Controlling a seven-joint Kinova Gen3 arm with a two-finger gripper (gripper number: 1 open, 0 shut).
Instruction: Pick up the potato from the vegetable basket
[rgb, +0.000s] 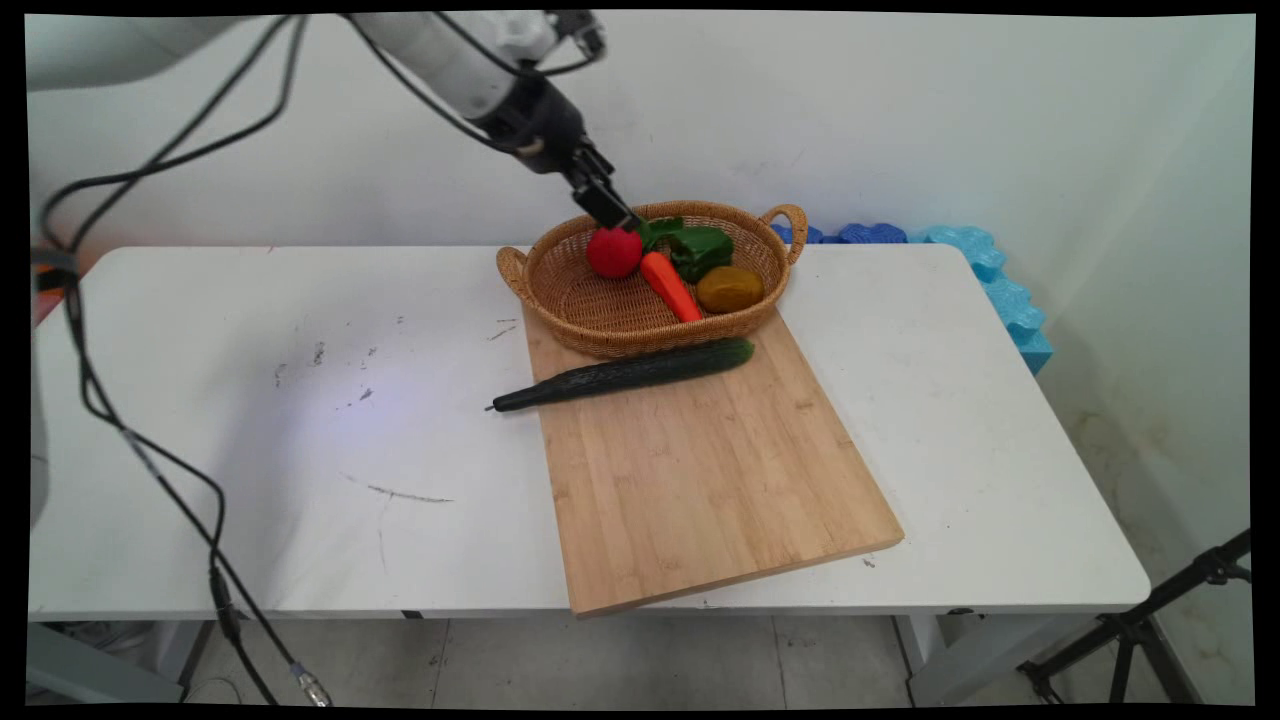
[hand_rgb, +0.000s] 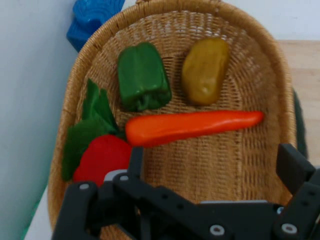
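Where a white table meets the wall, blue foam sits.

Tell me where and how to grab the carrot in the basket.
Grip the carrot at mid-length, from above, fingers closing across its narrow width. It lies flat on the basket floor, with clear weave on one side; the potato and green pepper crowd the other side.

White table (scuffed), pale wall.

one basket, one carrot, one cucumber, one board
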